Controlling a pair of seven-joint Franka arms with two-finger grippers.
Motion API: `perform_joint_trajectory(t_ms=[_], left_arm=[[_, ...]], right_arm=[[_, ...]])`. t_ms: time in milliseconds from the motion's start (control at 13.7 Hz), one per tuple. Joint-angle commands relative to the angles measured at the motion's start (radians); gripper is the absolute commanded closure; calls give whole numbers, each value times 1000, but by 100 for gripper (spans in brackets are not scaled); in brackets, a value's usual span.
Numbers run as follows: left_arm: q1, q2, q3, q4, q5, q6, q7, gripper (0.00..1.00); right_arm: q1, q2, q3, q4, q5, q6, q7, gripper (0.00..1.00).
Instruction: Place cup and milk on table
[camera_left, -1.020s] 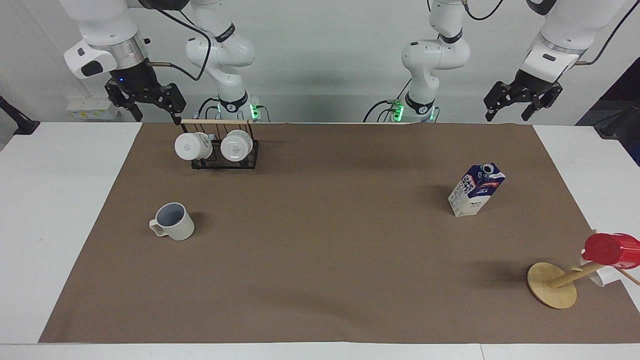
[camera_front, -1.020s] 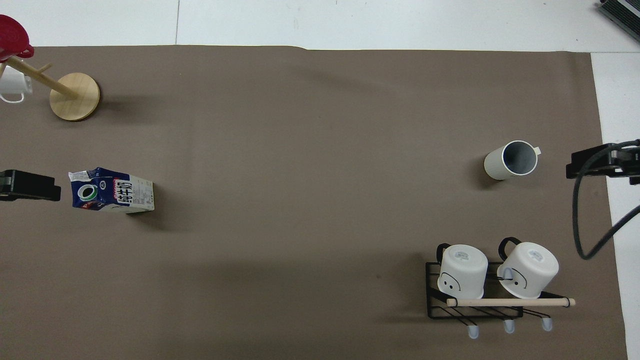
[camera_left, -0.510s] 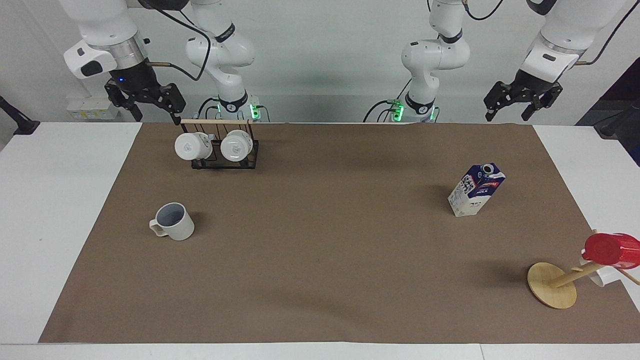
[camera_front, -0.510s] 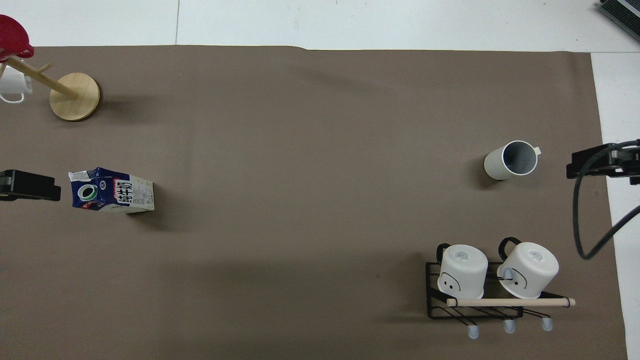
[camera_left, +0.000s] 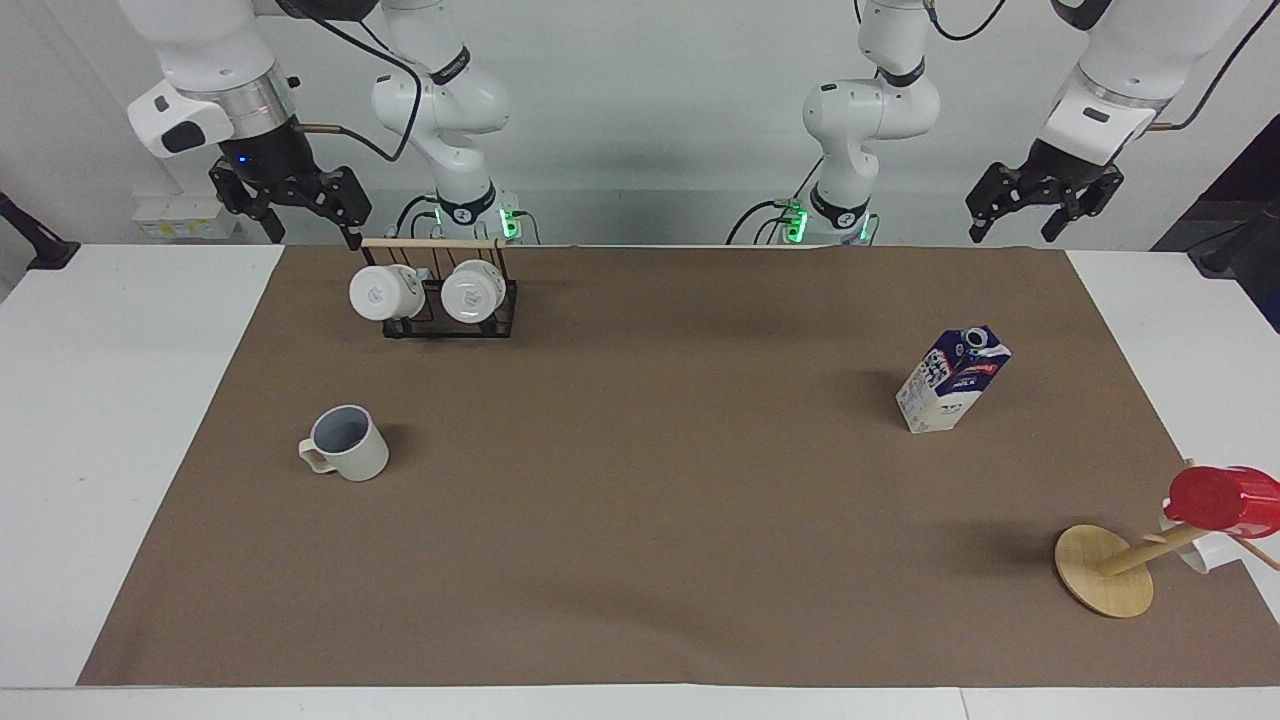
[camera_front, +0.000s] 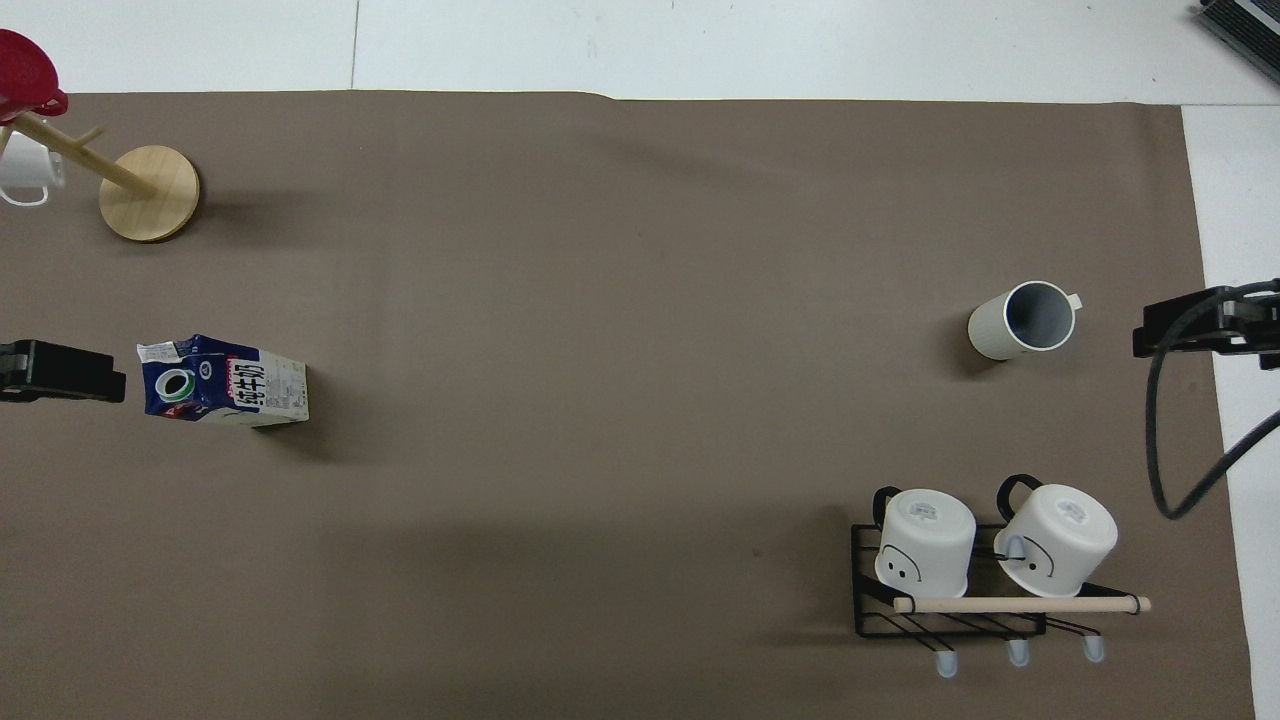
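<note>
White wall at the back, white table (camera_left: 120, 420) below, mostly covered by a big brown mat (camera_left: 640, 520).

Going across the facing view from its left edge: right gripper (camera_left: 290, 215) hanging in the air above the mat, about midway between its front and back edges, at the right arm's end, fingers apart and holding nothing. Nearer the robots, a black rack (camera_left: 450, 315) with a wooden bar on top, carrying two white mugs (camera_left: 385, 292) on their sides. Farther from the robots than the rack, the cup (camera_left: 346, 457) standing upright on the mat, opening up, handle toward the right arm's end of the table. Well apart from the right gripper, not touched by it.

Wide bare mat in the middle.

Then the milk (camera_left: 951, 378), standing upright on the mat toward the left arm's end, round cap on the slanted top. Left gripper (camera_left: 1042, 212) raised about midway between the mat's front and back edges, fingers apart, empty, well apart from the carton. Both arms waiting.

Last, at the left arm's end and farthest from the robots, a wooden stand (camera_left: 1105, 570) with round base, bearing a red cup (camera_left: 1222, 500) and a small white one (camera_front: 22, 168).
</note>
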Motion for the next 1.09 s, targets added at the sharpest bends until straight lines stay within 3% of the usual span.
perform_joint_trajectory(t_ms=[0, 1020], left_arm=[[-10, -14, -3, -6, 6, -12, -10, 0], [5, -48, 8, -63, 2, -3, 4, 0]], right_arm=[[-8, -22, 0, -25, 15, 17, -30, 0], [-8, -22, 0, -25, 15, 17, -30, 0]])
